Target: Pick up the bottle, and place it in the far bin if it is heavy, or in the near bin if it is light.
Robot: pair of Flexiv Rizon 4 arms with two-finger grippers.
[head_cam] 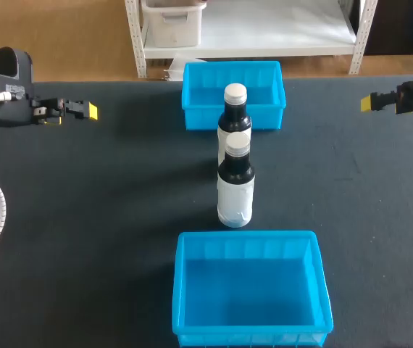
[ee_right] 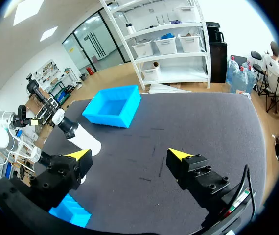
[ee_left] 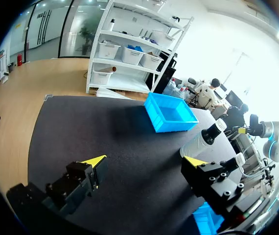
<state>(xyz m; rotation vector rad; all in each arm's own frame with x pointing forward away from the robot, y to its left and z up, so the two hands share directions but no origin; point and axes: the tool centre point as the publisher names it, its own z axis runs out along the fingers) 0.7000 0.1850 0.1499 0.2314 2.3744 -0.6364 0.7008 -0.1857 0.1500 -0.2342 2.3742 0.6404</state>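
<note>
Two dark bottles with white caps and white lower bodies stand upright in the middle of the table, one behind the other. The far bottle [head_cam: 235,110] [ee_left: 201,141] [ee_right: 79,135] stands just in front of the far blue bin [head_cam: 198,116] [ee_left: 171,117] [ee_right: 111,106]. The near bottle [head_cam: 235,183] stands a little behind the near blue bin [head_cam: 250,236]. My left gripper [head_cam: 83,111] [ee_left: 147,161] is open at the far left, well away from both. My right gripper [head_cam: 369,102] [ee_right: 129,154] is open at the far right. In both wrist views one finger partly hides the near bottle [ee_left: 239,158] [ee_right: 44,157].
The dark table mat [head_cam: 105,217] is bare to the left and right of the bottles. Both bins look empty. A corner of the near bin [ee_left: 207,220] [ee_right: 70,208] shows under each wrist's gripper.
</note>
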